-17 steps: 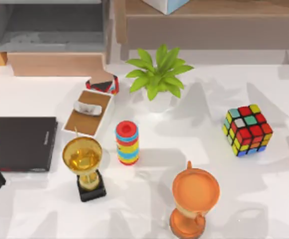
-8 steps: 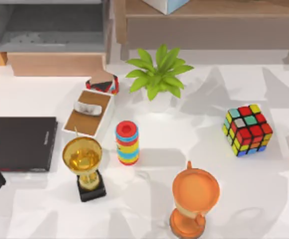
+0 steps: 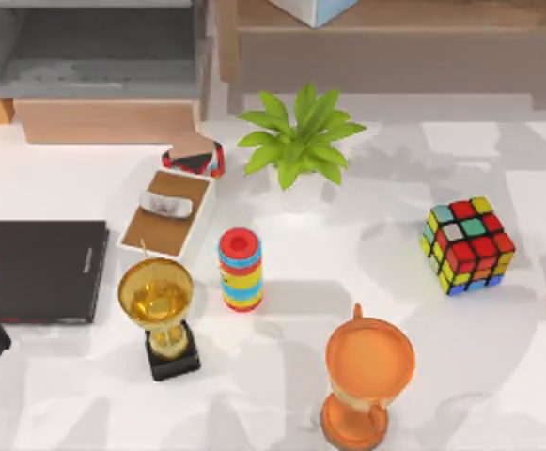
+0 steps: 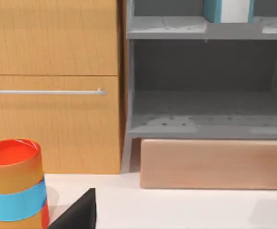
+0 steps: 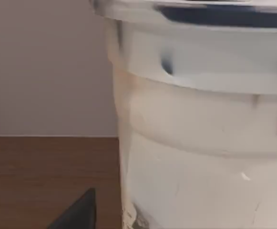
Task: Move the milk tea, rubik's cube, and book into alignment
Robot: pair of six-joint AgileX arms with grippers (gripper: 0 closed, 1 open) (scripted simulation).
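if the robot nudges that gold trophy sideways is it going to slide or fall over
Probably tip rather than slide. The gold trophy carries a wide cup on a thin stem over a small black base, so it looks top-heavy. A push up at the cup would likely topple it; one low at the base might slide it. The striped cylinder stands close beside it and could get knocked.

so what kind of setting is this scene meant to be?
Likely a home or office tabletop in a rendered simulation: a white table cluttered with a potted plant, a gold trophy and a rubik's cube, with a wooden cabinet and grey shelf unit behind.
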